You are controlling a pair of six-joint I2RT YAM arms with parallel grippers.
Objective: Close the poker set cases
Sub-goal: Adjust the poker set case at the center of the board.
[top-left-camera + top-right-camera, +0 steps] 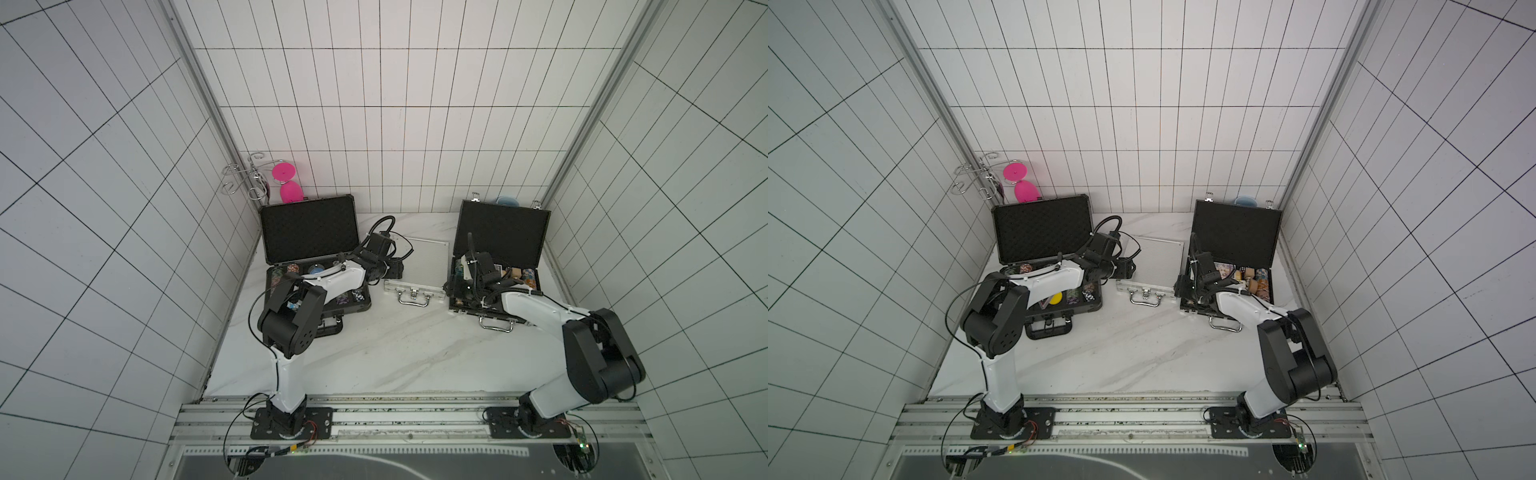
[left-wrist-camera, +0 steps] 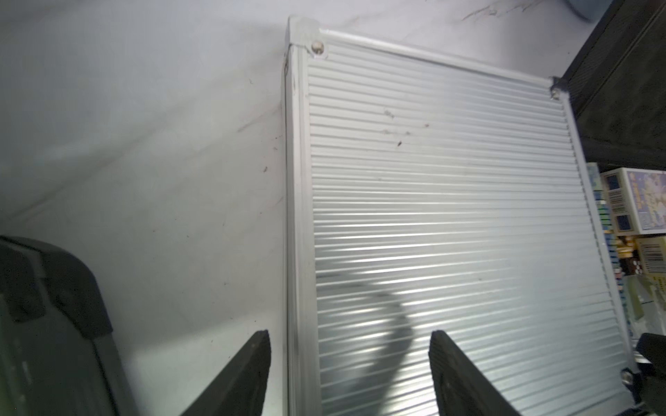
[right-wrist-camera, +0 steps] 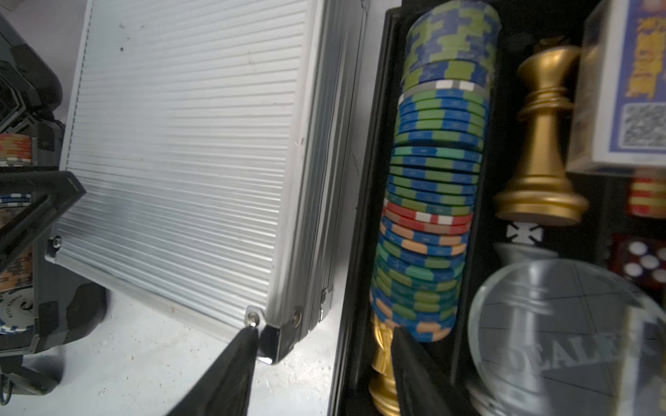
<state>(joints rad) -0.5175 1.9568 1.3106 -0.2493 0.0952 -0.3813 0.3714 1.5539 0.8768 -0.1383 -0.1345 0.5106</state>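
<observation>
So the small silver case is lying flat and shut in the middle of the table, with its handle pointing toward the robot. The wide grey case on the left and the black case on the right are both standing open, lids tilting up toward the back wall. The left gripper is hovering over the silver case's edge on the grey case's side. Its jaws are spread wide and gripping nothing, one finger over the table and one over the ribbed lid. The right gripper is gaping too, empty, hanging between the silver case's near corner and the black case's row of chips.
</observation>
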